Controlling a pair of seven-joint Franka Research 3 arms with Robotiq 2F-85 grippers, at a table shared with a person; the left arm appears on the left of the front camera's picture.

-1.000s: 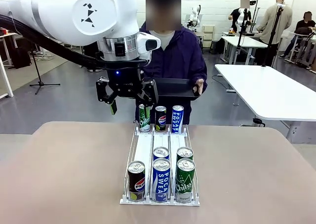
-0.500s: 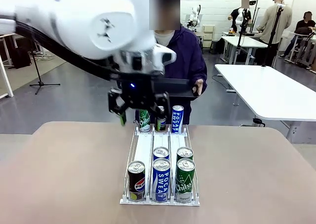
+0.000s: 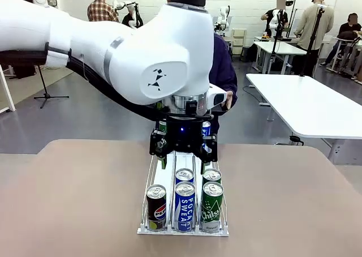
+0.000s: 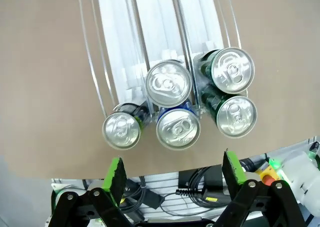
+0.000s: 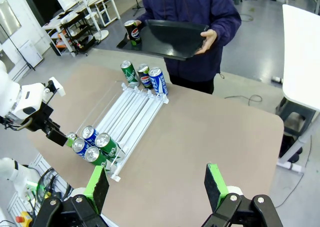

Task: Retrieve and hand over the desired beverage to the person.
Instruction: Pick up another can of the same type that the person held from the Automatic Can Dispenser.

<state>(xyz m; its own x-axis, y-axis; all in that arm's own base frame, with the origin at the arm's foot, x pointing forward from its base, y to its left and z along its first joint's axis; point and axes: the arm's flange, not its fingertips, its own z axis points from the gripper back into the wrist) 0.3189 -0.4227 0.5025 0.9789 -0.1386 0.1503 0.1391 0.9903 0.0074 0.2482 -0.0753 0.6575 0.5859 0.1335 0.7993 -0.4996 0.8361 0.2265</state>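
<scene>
Which drink is wanted cannot be told. Five cans stand bunched at one end of the white wire rack [image 3: 148, 183], directly below the left tool [image 4: 172, 159]. That tool hangs over them with its fingers pointing down, released, its green pads [image 4: 116, 173] spread wide with nothing between them.

Seen along its fingers, a black Pepsi can [image 4: 122, 130], a blue can [image 4: 178, 128] and a green can [image 4: 237, 116] make the row nearest the pads, apart from them. The blue can sits roughly midway between the two pads. A second blue can [image 4: 169, 82] and a second green can [image 4: 232, 70] stand just beyond that row, touching the cans in front of them.

At the rack's other end, well beyond the left tool, stand three more cans [image 5: 145, 76]: green, Pepsi and blue, side by side. Past them the person [image 5: 190, 7] stands at the edge of the desk [image 5: 200, 137], holding a black tray [image 5: 175, 39] in both hands. One tray can [image 5: 132, 31], a Pepsi, stands upright on a corner of the tray.

The right tool [image 5: 157, 184] hangs high over the desk, released, its pads wide apart and gripping nothing. The rack lies ahead of it, well apart, towards the side of its left-hand pad in its own view.
</scene>
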